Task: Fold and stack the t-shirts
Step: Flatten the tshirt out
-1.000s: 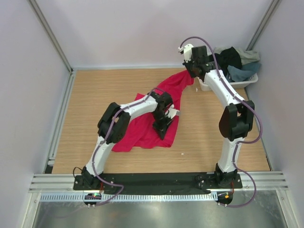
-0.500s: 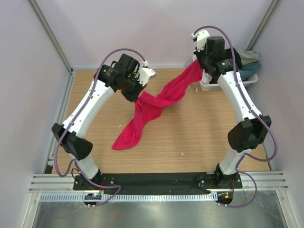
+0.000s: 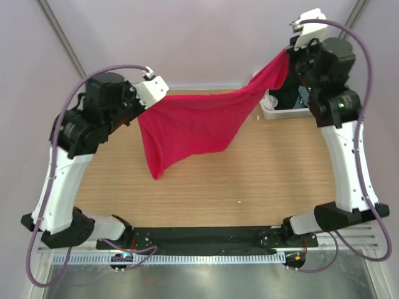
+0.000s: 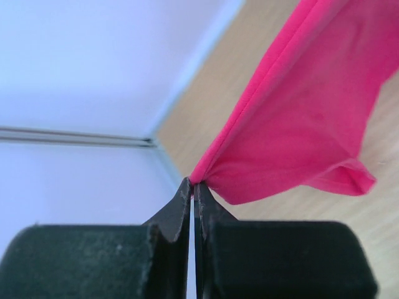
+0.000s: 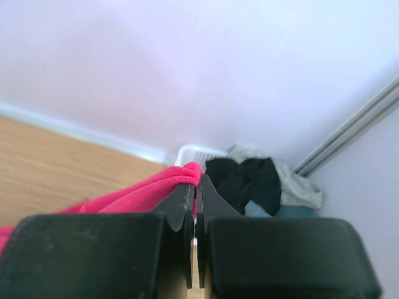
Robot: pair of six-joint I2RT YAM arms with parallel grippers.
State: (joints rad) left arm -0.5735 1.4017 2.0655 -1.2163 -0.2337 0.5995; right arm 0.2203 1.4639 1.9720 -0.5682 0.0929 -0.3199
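My left hand [image 4: 191, 187] is pinched tight on one edge of the crimson-pink t-shirt [image 3: 193, 124] at ten o'clock. My right hand [image 5: 195, 182] is clamped on another edge at one o'clock, so the cloth hangs spread above the counter [image 3: 262, 180], I judge ready to lay flat. The other t-shirts [image 5: 249, 180] sit in the basket [image 3: 274, 113] at two o'clock.

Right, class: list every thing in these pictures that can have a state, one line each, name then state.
left end effector: shut on the pink t-shirt
right end effector: shut on the pink t-shirt
pink t-shirt: unfolded, hanging stretched between both end effectors
basket: holds unfolded shirts
black t-shirt: crumpled in the basket
grey-green t-shirt: crumpled in the basket
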